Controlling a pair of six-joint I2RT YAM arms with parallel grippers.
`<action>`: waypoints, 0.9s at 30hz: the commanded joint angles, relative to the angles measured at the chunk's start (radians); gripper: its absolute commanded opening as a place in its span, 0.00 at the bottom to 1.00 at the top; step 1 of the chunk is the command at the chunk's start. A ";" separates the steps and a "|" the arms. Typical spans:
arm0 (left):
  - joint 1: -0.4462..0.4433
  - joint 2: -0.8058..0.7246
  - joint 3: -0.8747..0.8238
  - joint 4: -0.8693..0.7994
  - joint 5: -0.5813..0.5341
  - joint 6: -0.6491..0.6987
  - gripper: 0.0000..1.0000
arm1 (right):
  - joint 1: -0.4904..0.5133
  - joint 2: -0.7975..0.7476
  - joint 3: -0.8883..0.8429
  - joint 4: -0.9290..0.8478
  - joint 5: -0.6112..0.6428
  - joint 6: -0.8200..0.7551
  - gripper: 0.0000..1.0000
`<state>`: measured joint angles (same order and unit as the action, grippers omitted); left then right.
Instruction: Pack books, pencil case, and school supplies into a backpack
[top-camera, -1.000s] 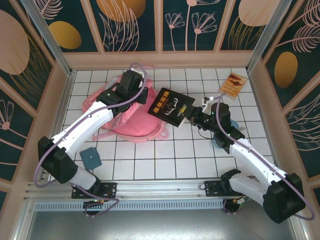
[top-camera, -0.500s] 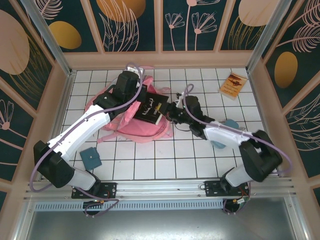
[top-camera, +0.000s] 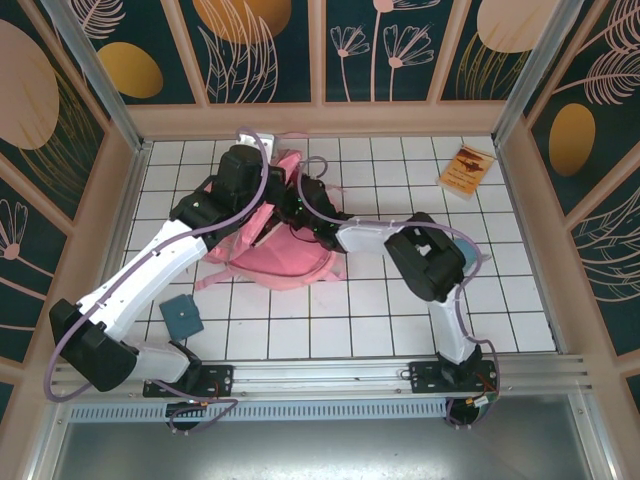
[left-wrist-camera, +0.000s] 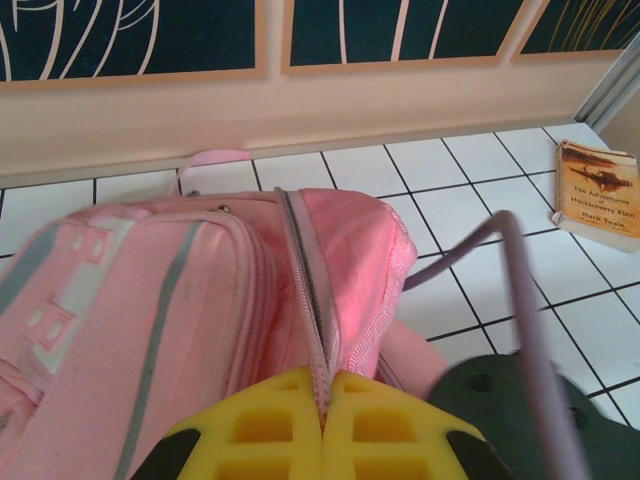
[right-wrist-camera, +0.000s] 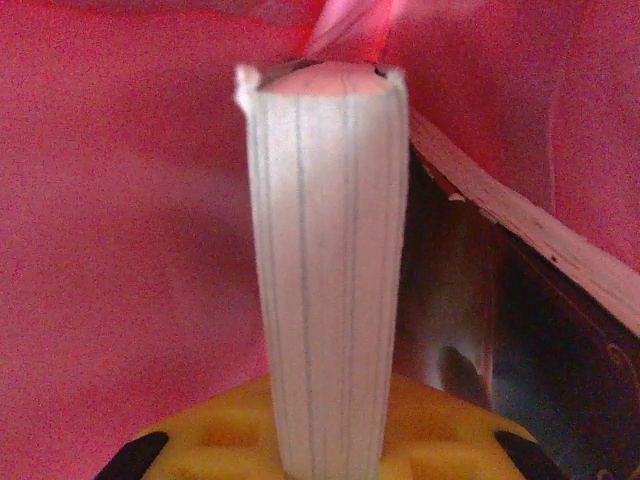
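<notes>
White tiles are carrying the pink backpack. On it, the left gripper is clamping shut on the zipper rim, which is running straight ahead of its jaws. It should be lifting up and away, holding the mouth wide. The right gripper is pinching a book upright inside the pink lining, and it should be sliding deep before releasing.

Counting: one pencil case, one backpack, one gripped book, probably a second dark book just right of those jaws, and one booklet.
</notes>
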<state>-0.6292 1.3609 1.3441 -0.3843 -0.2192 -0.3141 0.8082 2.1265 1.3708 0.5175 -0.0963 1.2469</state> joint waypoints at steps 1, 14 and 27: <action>-0.003 -0.062 0.015 0.185 -0.006 -0.021 0.00 | 0.022 0.042 0.108 0.028 0.071 0.064 0.08; -0.004 -0.045 0.001 0.176 -0.065 -0.061 0.00 | 0.011 -0.167 -0.107 -0.095 -0.010 0.088 0.63; -0.004 0.000 -0.029 0.177 -0.076 -0.087 0.00 | -0.020 -0.500 -0.418 -0.169 -0.110 0.049 0.57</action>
<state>-0.6289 1.3781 1.3132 -0.3466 -0.2634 -0.3767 0.8040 1.7153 1.0031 0.4202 -0.1913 1.3582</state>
